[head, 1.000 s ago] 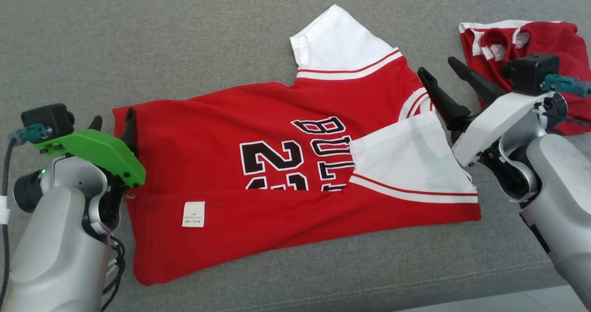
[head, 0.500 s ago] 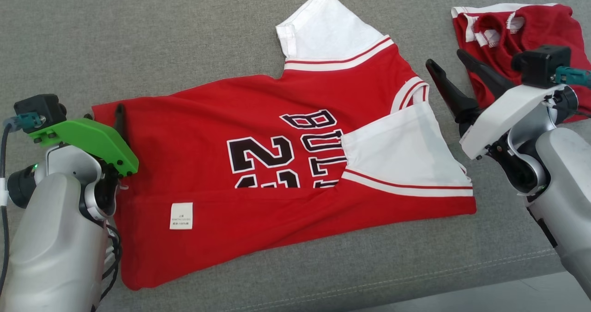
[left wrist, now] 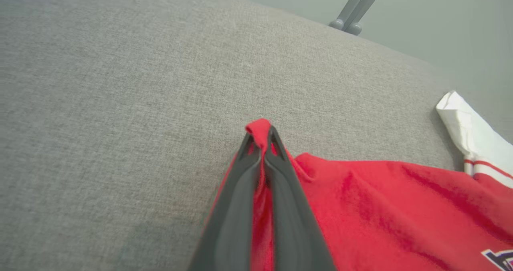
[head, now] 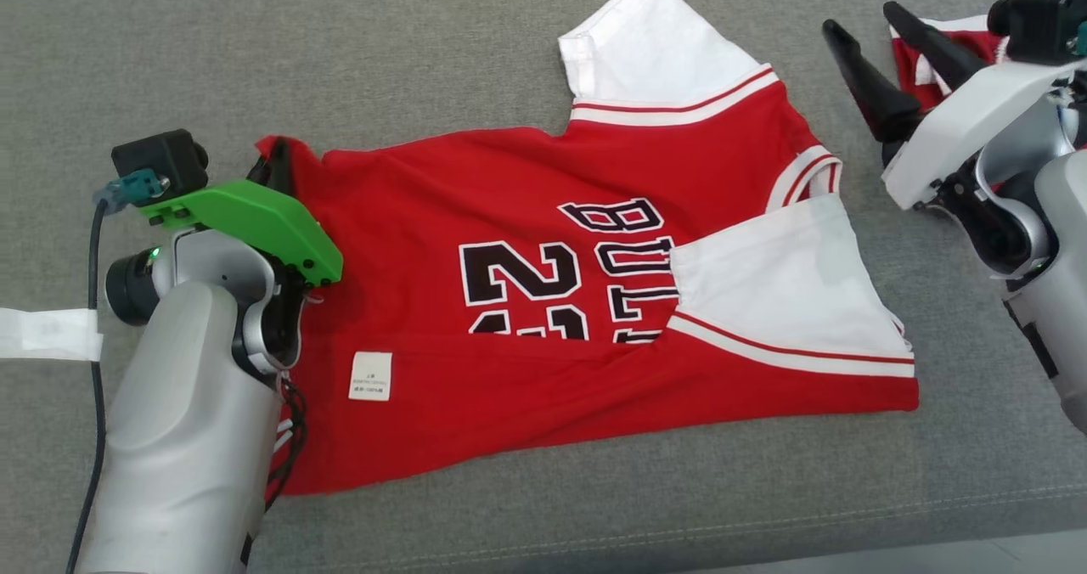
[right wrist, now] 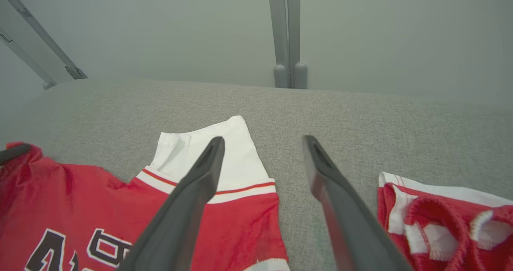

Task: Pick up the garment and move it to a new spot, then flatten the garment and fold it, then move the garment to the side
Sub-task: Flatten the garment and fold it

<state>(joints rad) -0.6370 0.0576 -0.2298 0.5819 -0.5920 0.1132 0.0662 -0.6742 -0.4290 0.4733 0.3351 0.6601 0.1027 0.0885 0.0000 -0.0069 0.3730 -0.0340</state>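
Left gripper is pinched tight on the corner of the red jersey. The rest of it sprawls off to that hand's right across the grey couch, so I'd guess it's anchoring for a tug flat. Right gripper hovers just past the collar end, fingers spread and empty.

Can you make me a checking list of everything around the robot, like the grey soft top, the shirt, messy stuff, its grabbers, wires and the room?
Surface: grey fabric cushion, seam along its near edge.
Job's things: red jersey lying mostly flat, one white sleeve folded over the lettering.
Clutter: second red garment, crumpled at the far right.
Grippers: left gripper, jaws shut on the jersey's corner; right gripper, jaws open, holding nothing.
Cables: dark cable beside the left arm.
Surroundings: pale wall and grey posts behind the cushion.
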